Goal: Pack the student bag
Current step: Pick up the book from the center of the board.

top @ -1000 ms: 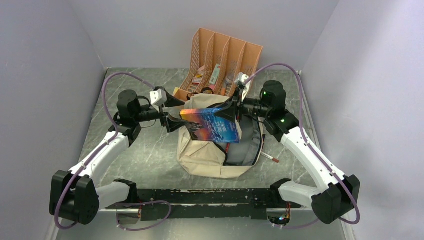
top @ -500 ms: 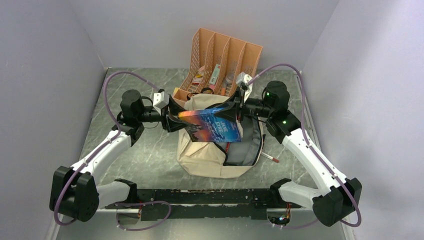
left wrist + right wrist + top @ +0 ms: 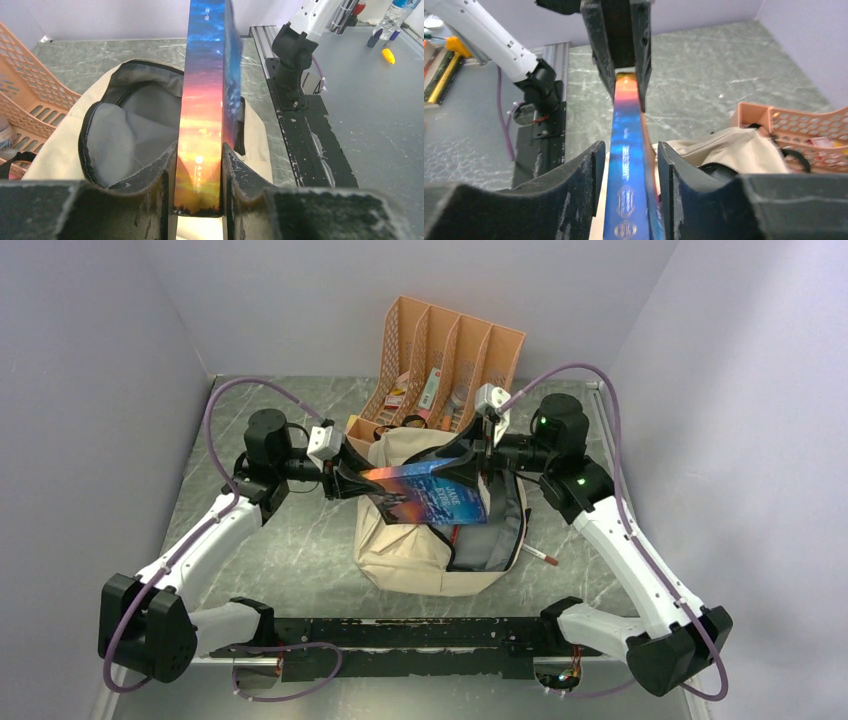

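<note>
Closure of the left gripper (image 3: 358,480) is the change: a second ago its jaws stood wide beside the book (image 3: 432,495), and now they are clamped on the sunset-coloured end of its spine, as the left wrist view shows, with both fingers (image 3: 167,167) pressed flat against the covers. The left arm has also come in closer to the student bag (image 3: 415,555).

The right gripper (image 3: 466,462) is opening around the opposite end of the book, above the right side of the bag; its fingers (image 3: 584,170) bracket the blue end loosely, and it appears to be letting go, though the exact contact is hard to read.

So the book now hangs from the left grip alone, above the bag's open mouth and clear of it. The bag sits slumped on the table, its grey lining (image 3: 125,125) exposed directly under the book. Behind the bag stands the orange file organizer (image 3: 455,350); a pen (image 3: 541,557) lies just right of the bag.

For the task this looks like a handover to the left gripper before lowering: with only the left end secured, the book can probably be turned edge-down and fed into the opening. It is not yet inside.
</note>
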